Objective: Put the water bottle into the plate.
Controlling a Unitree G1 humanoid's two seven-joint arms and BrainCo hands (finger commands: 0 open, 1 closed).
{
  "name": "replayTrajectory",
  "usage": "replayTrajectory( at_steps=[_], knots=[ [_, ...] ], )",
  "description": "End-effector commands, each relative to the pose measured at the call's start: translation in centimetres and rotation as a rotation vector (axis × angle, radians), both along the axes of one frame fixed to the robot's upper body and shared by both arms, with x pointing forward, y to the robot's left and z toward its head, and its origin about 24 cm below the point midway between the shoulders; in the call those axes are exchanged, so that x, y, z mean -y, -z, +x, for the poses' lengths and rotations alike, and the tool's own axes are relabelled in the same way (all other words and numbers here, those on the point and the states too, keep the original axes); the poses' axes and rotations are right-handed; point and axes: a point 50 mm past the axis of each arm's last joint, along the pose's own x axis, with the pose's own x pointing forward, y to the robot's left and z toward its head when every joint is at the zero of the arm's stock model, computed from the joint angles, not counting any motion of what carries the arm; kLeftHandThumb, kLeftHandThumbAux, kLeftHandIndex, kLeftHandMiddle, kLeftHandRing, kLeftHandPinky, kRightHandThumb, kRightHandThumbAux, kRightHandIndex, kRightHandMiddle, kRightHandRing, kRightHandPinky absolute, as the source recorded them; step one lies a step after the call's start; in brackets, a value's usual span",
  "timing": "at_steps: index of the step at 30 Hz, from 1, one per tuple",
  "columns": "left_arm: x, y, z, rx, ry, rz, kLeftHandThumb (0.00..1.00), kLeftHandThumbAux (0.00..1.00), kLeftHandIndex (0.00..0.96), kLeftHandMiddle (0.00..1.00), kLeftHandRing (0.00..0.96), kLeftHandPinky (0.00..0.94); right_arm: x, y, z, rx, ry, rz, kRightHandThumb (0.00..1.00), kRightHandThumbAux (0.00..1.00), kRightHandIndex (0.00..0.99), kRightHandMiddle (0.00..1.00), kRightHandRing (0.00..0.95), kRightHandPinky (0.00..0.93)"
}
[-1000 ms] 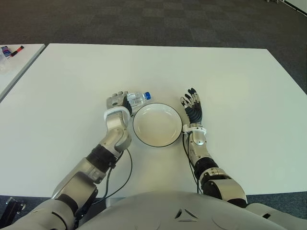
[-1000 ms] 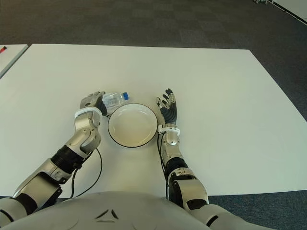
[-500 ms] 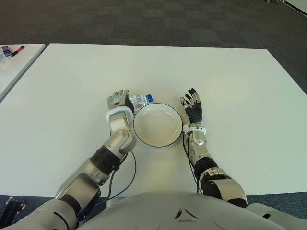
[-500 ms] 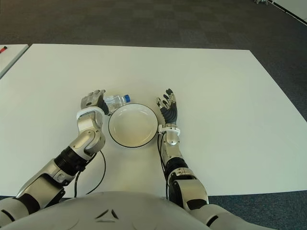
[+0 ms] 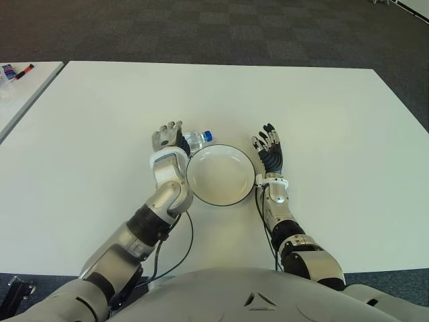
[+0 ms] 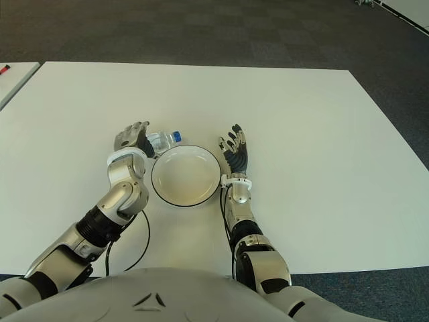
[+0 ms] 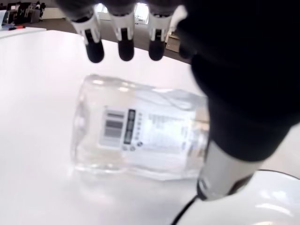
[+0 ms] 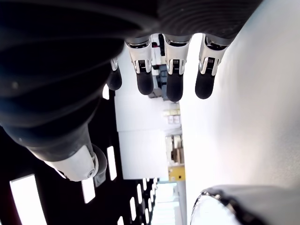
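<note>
Left wrist view, water bottle [image 7: 140, 140] lying under spread (empty) left hand [image 5: 166, 136] fingers [image 7: 125, 47].

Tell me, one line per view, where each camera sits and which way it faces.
Left eye view: head camera, looking down at the table; both arms show, water bottle lying beside the plate.
Right eye view: same head, a little to the side; shares the whole scene.
Left wrist view: on the left arm, facing the open left hand over the bottle; the plate's rim shows too.
Right wrist view: on the right arm, facing the open right hand beside the plate.
</note>
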Motion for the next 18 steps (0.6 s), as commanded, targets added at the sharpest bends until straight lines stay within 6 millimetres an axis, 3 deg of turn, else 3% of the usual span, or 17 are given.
replayTrajectory(
  at_steps=[1,18],
  knots=[
    [-0.14,0.33,-0.38,-0.014,-0.004,-0.002,0.000,0.878,0.000,0.000,0.016,0.095,-1.52,2.73,-2.23,-0.154,-0.003,0.047,0.022,0.709,0.058,0.105,0.118,0.160],
    [0.17,0.26,-0.40,-0.001,0.020,-0.025,0.000,0.882,0.000,0.000,0.002,0.082,-1.40,2.76,-2.11,-0.162,0.004,0.053,0.019,0.705,0.059,0.105,0.116,0.159]
  ],
)
